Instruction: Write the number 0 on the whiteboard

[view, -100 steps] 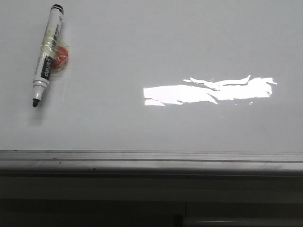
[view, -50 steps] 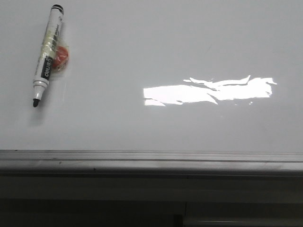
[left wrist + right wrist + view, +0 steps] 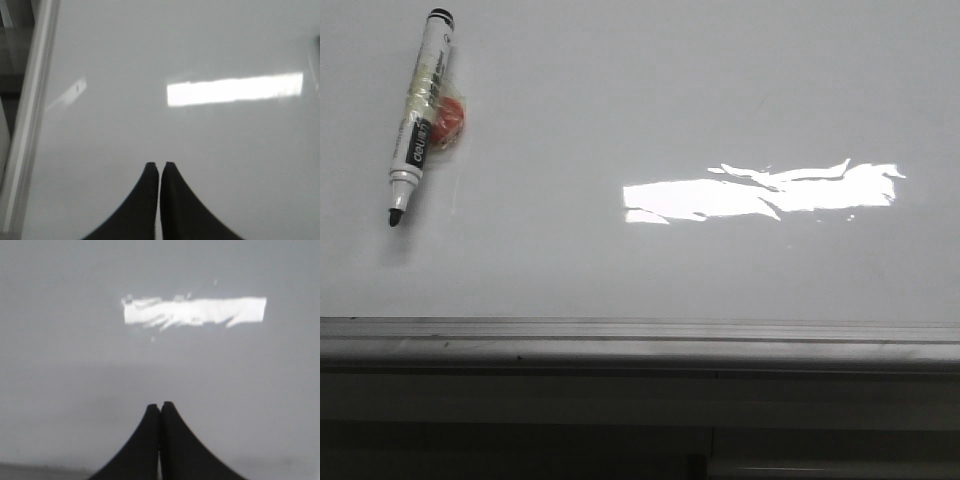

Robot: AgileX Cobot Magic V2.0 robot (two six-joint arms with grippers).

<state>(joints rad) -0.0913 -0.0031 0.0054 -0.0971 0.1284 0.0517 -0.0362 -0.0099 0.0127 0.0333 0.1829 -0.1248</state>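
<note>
Both claws, L (image 3: 159, 165) & R (image 3: 160, 405), closed empty over whiteboard (image 3: 650, 90); marker (image 3: 418, 118) lies untouched.

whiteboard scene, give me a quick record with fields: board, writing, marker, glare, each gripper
board: whiteboard, glossy white, grey metal rail along its near edge
writing: no number 0 or other stroke visible on it
marker: marker lying uncapped at the far left of the front view, black tip toward the rail, a small red object against its barrel
glare: bright white glare patch right of centre
left gripper: shut, empty, above bare board
right gripper: shut, empty, above bare board
</note>
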